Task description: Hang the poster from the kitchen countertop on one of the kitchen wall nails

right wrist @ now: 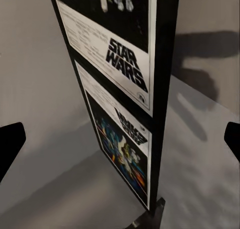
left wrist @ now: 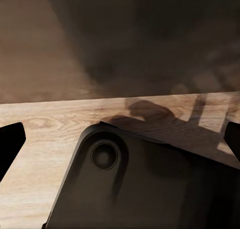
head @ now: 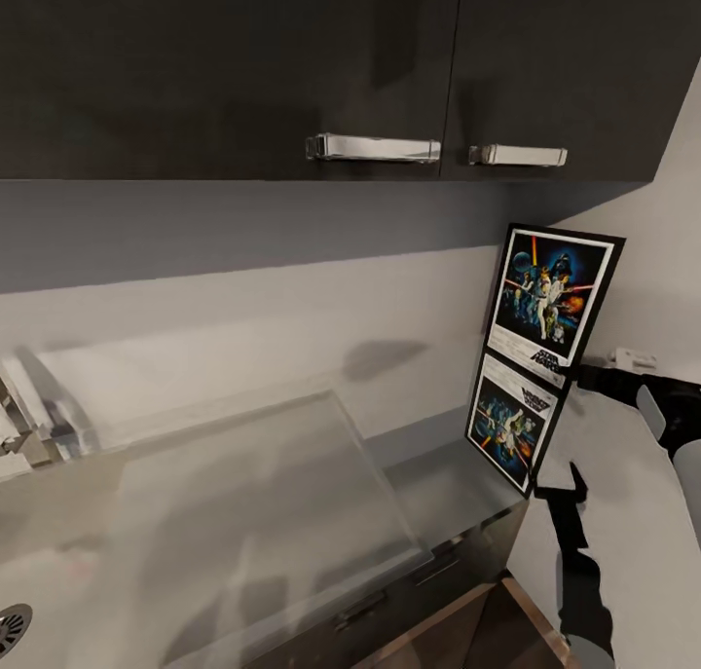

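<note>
From my head camera the sink drain [head: 12, 628] is cut by the frame's edge, and the faucet [head: 24, 411] runs off the same side. My right arm [head: 672, 426] leaves the picture, so I can't see its upper part. In the right wrist view the poster [right wrist: 117, 49] is cropped at the top, its small print too blurred to read. Each wrist view clips the fingertips [right wrist: 10, 144] at the borders. The dark part [left wrist: 145, 184] in my left wrist view is cropped too.
</note>
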Tool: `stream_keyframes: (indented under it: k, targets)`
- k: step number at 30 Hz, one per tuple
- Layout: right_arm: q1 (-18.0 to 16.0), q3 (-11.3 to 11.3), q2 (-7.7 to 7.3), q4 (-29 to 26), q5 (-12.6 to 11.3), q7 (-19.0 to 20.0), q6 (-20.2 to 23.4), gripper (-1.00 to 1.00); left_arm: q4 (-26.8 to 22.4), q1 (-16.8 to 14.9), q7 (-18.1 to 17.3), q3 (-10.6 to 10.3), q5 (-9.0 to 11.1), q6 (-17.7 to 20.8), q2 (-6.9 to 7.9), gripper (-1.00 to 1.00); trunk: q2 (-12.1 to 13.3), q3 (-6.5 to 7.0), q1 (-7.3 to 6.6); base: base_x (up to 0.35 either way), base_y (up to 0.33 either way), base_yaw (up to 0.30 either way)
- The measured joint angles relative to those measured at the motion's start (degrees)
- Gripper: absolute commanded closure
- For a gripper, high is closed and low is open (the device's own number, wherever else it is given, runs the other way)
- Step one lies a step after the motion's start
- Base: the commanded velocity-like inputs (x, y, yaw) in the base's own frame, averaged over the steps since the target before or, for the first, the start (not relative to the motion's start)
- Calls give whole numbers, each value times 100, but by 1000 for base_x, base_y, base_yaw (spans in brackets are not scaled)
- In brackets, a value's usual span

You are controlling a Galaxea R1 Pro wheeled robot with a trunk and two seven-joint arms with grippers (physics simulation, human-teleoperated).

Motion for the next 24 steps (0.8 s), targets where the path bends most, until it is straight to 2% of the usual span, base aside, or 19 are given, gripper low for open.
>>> stream_keyframes:
  k: [3,6,7,9,12,24]
  targets:
    - [-11,0,-1,-7,-2,2,-61,-100,-5,0,0,7,-2,-37,0,-100,0,-26,0,0,0,0]
    - [-16,0,-20,-71,-3,18,-85,-100,-30,0,-6,-18,-8,-363,0,-100,0,-54,0,0,0,0]
    - [-18,0,-29,-116,-3,26,-88,-100,-24,0,-7,-84,-11,-623,0,-100,0,-63,0,0,0,0]
    - [-18,-1,-38,-160,-3,33,-93,-100,-12,0,-7,-187,-16,-912,0,-100,0,-81,0,0,0,0]
    - [-19,-1,-46,-197,-3,45,-101,-100,-2,0,-8,-281,-20,-1135,0,-100,0,-109,0,0,0,0]
    - [-26,-3,-78,-446,-8,56,-74,-100,269,-1,-8,-350,-20,-1193,0,-100,0,-221,0,0,0,0]
